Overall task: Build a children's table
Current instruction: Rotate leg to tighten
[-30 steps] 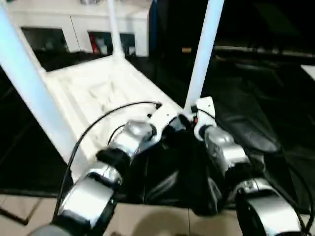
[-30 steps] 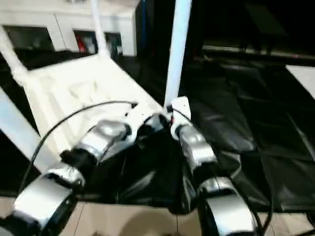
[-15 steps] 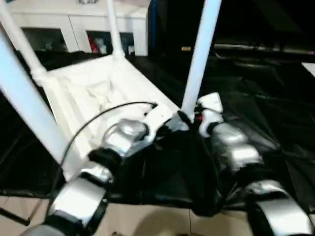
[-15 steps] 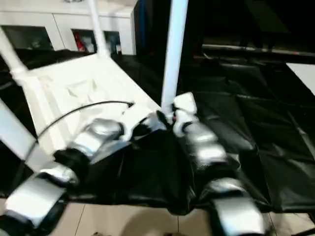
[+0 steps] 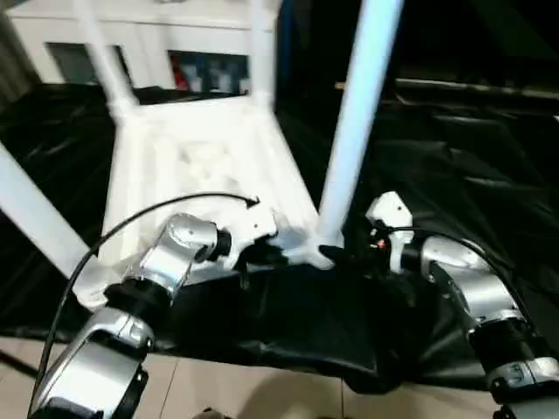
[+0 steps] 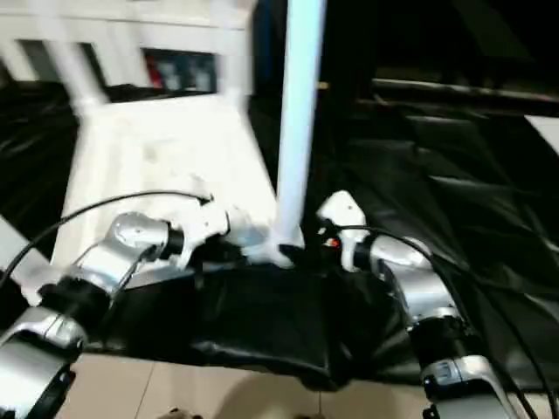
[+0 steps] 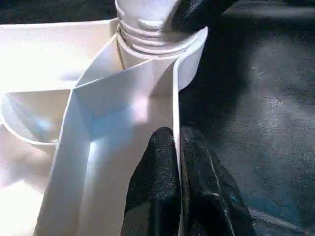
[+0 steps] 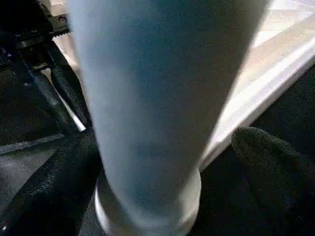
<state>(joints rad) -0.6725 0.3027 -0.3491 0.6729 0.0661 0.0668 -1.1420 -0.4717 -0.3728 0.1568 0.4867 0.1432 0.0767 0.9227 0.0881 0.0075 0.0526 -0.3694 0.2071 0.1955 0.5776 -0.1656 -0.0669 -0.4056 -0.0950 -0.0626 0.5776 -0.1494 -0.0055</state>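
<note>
- The black crinkled sheet covers the floor, and the white plastic rectangular tabletop lies on it, ribbed underside up.
- White tubular legs stand in its corner sockets; the near-right leg rises tall.
- Left gripper: fingers pinched tight on the tabletop's thin edge wall by that socket.
- Right gripper: fingers spread wide either side of the leg's base, not clamping it.

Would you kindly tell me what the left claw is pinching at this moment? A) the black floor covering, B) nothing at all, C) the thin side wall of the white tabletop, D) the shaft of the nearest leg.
C: in the left wrist view the left claw has its two black fingers closed on the thin edge wall of the tabletop, just below the corner socket that holds the nearest leg.
</note>
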